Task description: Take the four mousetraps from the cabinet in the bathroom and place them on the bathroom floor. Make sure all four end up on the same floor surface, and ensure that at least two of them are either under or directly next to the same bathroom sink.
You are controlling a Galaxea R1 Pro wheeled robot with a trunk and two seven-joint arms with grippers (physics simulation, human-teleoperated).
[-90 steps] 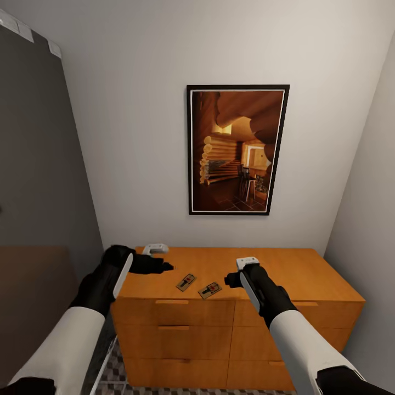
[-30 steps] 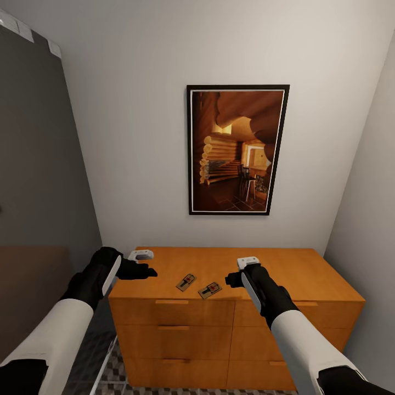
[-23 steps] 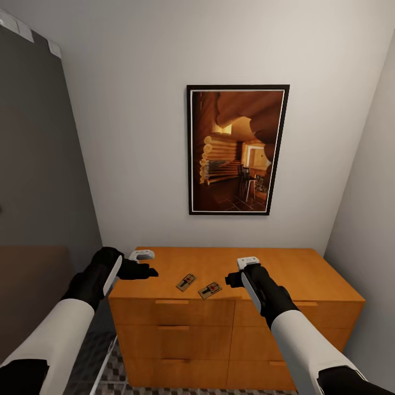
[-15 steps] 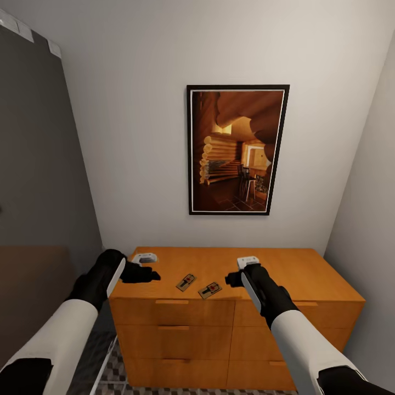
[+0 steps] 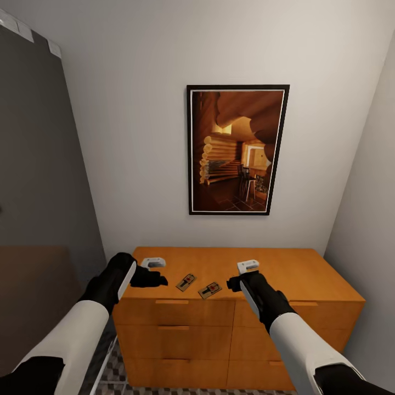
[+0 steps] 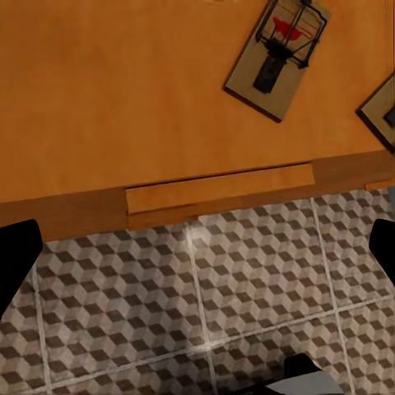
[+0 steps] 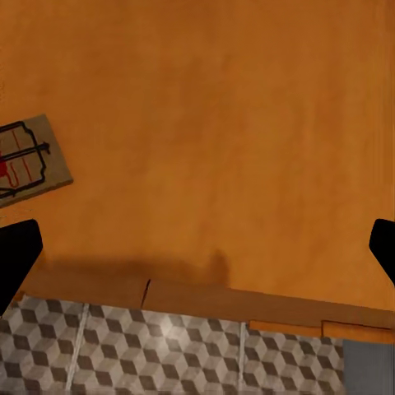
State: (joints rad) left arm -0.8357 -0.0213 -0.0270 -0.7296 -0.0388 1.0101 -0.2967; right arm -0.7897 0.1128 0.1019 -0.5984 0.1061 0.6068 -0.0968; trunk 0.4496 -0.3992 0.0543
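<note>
The left pincer (image 5: 156,280) hangs over the left front corner of the cabinet (image 5: 307,274). In the left wrist view its two dark fingers (image 6: 16,263) sit far apart at the edges, with nothing between them, so it is spread wide and holds nothing.

The right pincer (image 5: 235,282) hangs over the front edge of the cabinet, near the middle. In the right wrist view its fingers (image 7: 16,255) are also far apart and bare. It is released too.

Two mousetraps lie flat on the cabinet top, near the front edge, between the two pincers. The left trap (image 5: 186,282) is just beside the left pincer but not touching it. The right trap (image 5: 209,290) is near the right pincer and sits a bit closer to the front edge. The two traps are near each other but do not touch. Each is a small brown board with dark wire and a red spot.

In the left wrist view one trap (image 6: 276,58) shows whole, and a corner of the other trap peeks in at the edge. In the right wrist view one trap (image 7: 29,160) shows at the side.

The cabinet is orange-brown with drawers (image 5: 175,323) in front. Below it is the floor (image 6: 206,288) with its cube pattern tiles. A picture (image 5: 237,149) in a dark frame hangs on the wall (image 5: 137,137) above the cabinet.
</note>
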